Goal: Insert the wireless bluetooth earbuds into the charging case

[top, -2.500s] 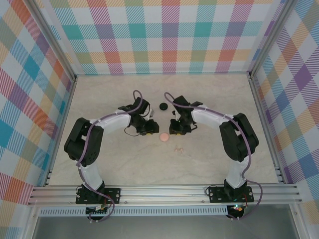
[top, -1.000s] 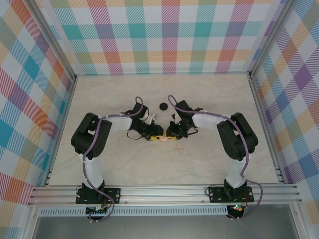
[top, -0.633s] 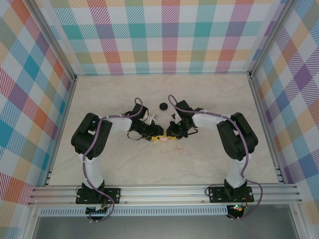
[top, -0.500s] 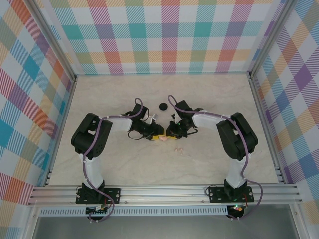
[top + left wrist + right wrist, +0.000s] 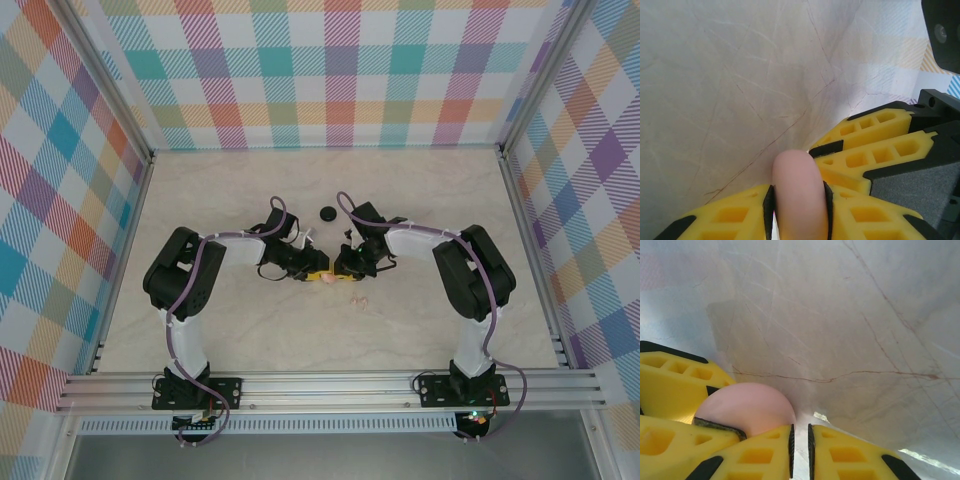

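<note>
Pink earbuds (image 5: 357, 297) loose on tabletop (image 5: 250, 330), near pink case (image 5: 797, 185), on its arm-base side. Left gripper (image 5: 315, 270) jaws pinching pink case; right gripper (image 5: 800, 450) jaws partly open and empty just beside it. Buds likely light, slick, tiny: pinch stem gently.

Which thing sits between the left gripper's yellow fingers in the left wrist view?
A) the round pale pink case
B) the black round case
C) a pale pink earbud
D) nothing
A: the round pale pink case stands edge-on, pinched between the yellow fingers of the left gripper.
</note>
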